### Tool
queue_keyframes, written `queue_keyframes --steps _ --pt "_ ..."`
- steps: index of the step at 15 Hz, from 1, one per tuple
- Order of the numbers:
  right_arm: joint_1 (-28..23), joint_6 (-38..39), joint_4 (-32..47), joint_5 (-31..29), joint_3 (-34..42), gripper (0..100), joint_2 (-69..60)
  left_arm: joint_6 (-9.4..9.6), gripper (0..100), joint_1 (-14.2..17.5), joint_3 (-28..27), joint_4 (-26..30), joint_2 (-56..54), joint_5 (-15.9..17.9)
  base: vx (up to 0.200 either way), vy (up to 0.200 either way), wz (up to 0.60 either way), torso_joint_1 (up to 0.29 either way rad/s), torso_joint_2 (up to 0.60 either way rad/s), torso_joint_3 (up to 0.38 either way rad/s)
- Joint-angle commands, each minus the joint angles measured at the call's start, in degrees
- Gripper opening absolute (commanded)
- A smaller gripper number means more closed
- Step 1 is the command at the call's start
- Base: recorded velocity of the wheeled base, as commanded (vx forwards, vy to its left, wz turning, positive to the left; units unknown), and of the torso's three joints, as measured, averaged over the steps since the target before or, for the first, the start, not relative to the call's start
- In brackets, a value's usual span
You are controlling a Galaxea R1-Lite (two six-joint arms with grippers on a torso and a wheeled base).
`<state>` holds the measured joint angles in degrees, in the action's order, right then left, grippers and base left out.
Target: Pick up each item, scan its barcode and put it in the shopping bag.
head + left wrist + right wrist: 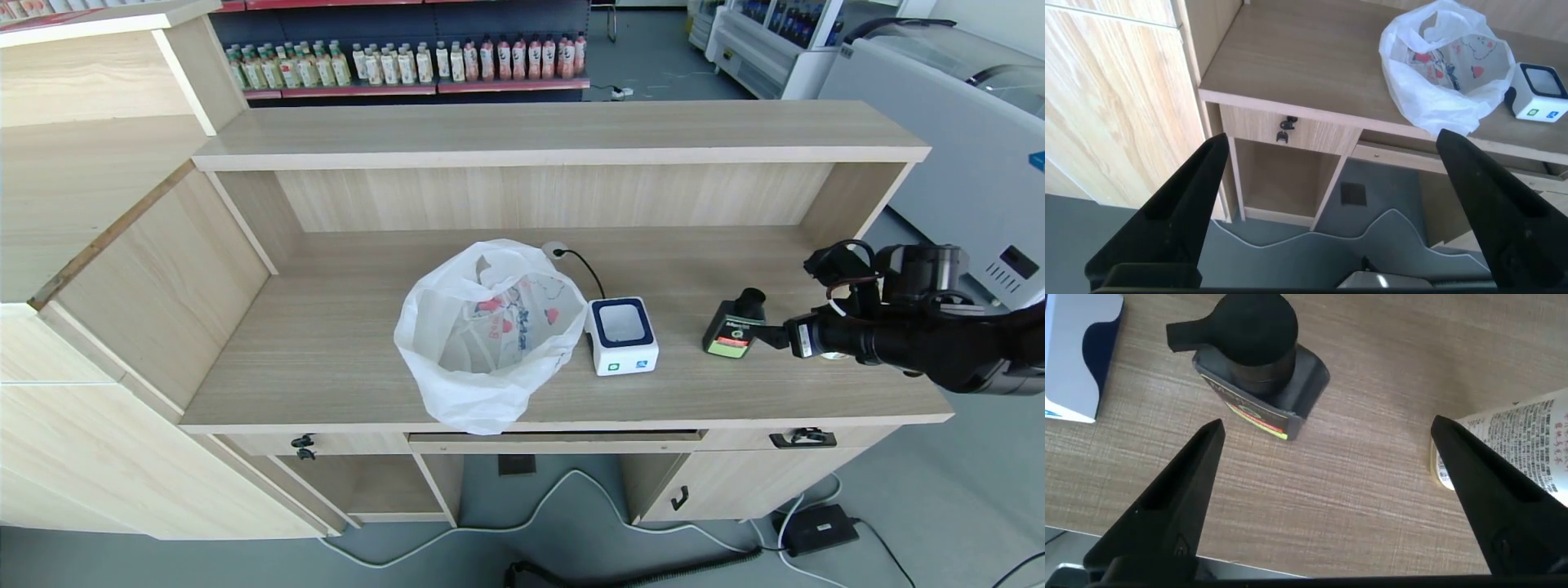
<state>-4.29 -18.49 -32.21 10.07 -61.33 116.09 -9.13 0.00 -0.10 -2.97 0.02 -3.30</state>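
A black pump bottle (pixel 732 327) with a green and red label stands on the wooden counter (pixel 326 343), right of the white and blue scanner (pixel 622 335). My right gripper (pixel 769 336) is open just to the bottle's right, level with it. From the right wrist the bottle (pixel 1259 363) sits just beyond the spread fingers of the right gripper (pixel 1327 429), apart from them. A white printed container (pixel 1511 445) lies beside one finger. The white shopping bag (pixel 482 335) stands open left of the scanner. My left gripper (pixel 1331 143) is open, high off the counter's front left corner.
The scanner's black cable (pixel 588 269) runs to a hole at the back of the counter. A raised shelf (pixel 563 135) overhangs the back and a side wall (pixel 163 286) closes the left. A drawer with a key (pixel 303 445) sits under the front edge.
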Motion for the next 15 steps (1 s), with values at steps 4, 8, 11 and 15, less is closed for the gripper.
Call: queue_keyframes --steps 4,8,11,15 --pt "4.0 -0.1 -0.2 0.2 -6.3 100 7.3 -0.01 100 0.0 0.0 0.0 0.0 0.0 0.000 0.000 0.00 0.000 0.00 0.000" --pt "5.9 -0.3 -1.1 1.6 -10.4 100 11.2 -0.01 100 0.0 0.0 0.0 0.0 0.0 0.000 0.000 0.00 0.000 0.00 0.000" --pt "6.5 -0.5 -1.0 2.9 -14.3 100 13.9 -0.01 100 0.0 0.0 0.0 0.0 0.0 0.000 0.000 0.00 0.000 0.00 0.000" --pt "6.9 -0.4 -1.0 3.7 -16.5 100 16.9 -0.01 100 0.0 0.0 0.0 0.0 0.0 0.000 0.000 0.00 0.000 0.00 0.000"
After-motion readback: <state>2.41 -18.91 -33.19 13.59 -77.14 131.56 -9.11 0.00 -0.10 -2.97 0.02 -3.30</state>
